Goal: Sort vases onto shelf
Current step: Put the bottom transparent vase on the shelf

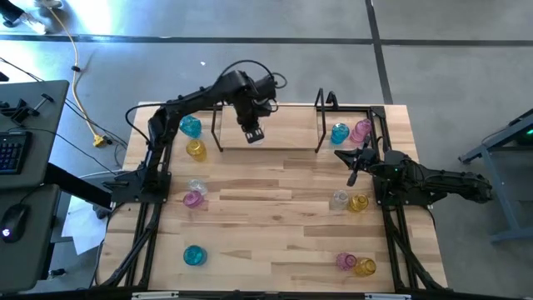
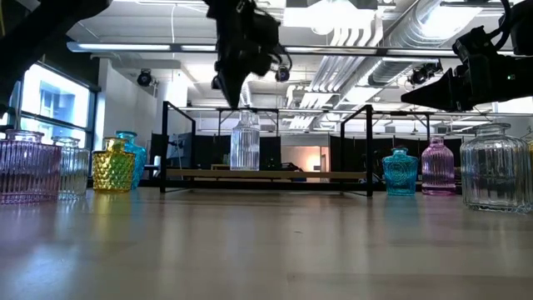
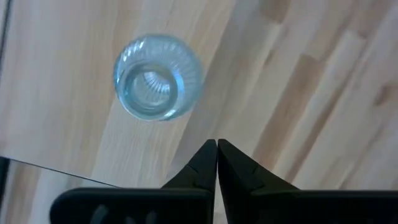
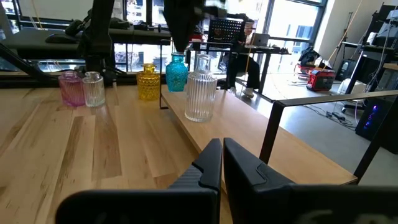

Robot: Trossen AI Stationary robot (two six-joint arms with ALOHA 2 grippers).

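Clear vase (image 3: 157, 77) stands on the shelf (image 1: 268, 148), just below the left hand (image 3: 217, 144), whose fingers are together.

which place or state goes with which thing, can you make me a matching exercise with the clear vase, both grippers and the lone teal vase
Column one:
1. clear vase
2. left gripper
3. right gripper
4. lone teal vase

Column two:
a. alone on the table, far from the shelf, on the left arm's side
b. standing upright on the shelf
c. shut, right above the clear vase
d. shut, off the shelf's right end

Pairs: 1-b, 2-c, 3-d, 4-a
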